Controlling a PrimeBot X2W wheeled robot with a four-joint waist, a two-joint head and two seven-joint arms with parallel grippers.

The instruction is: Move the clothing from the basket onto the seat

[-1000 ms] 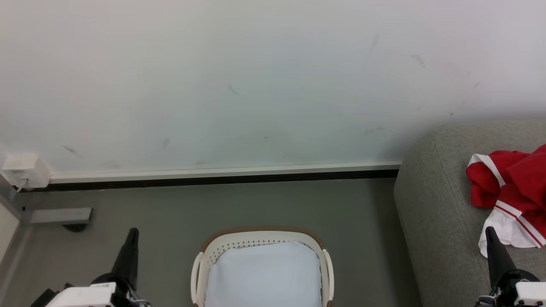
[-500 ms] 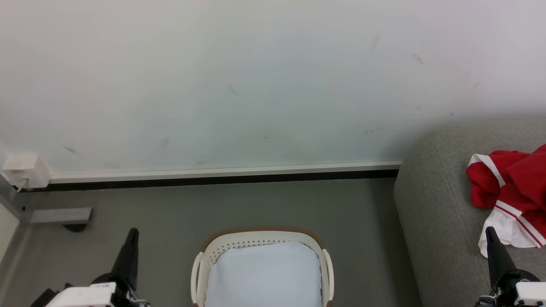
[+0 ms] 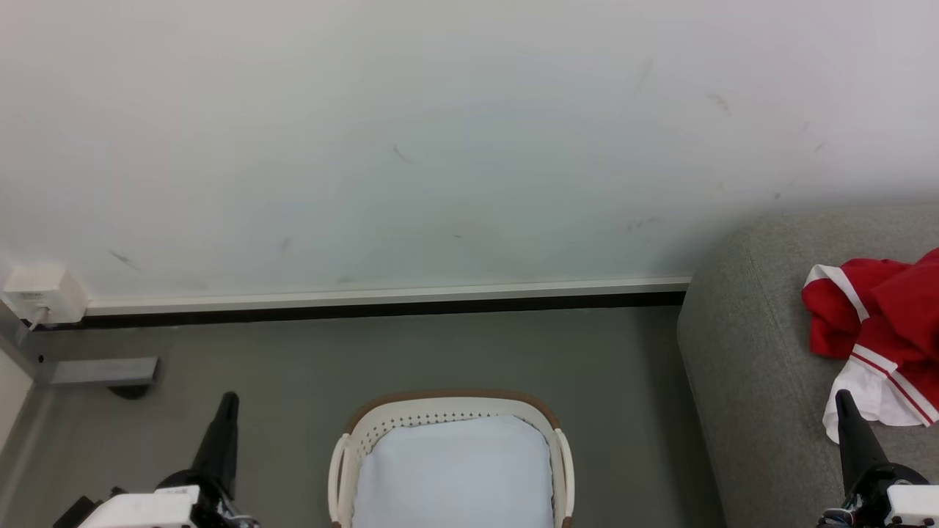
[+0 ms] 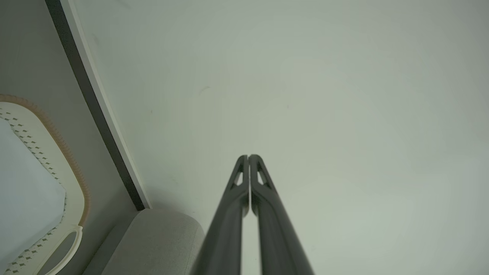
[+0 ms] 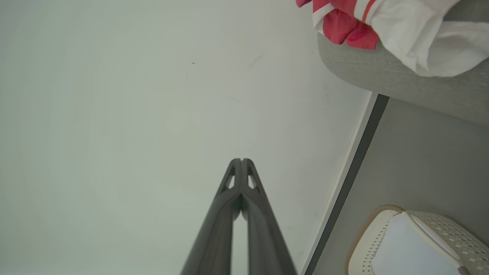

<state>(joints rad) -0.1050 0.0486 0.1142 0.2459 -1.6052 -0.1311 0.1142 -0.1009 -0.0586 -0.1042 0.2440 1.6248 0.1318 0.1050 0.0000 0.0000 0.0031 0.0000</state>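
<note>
Head view: clothing [image 3: 873, 315] on seat [image 3: 748, 352], soft, light; I'd pinch a bunched fold. My left fingers [image 3: 224, 433], right fingers [image 3: 851, 433]: closed, empty

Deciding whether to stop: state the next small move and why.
Probably leave both arms parked: the red clothing already lies on the seat, the basket, where visible, holds a white lining cloth, and the left gripper and right gripper are shut, empty.

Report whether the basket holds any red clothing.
None seen: the basket holds a white lining cloth; the red clothing lies on the seat. The basket's near end is cropped.
</note>
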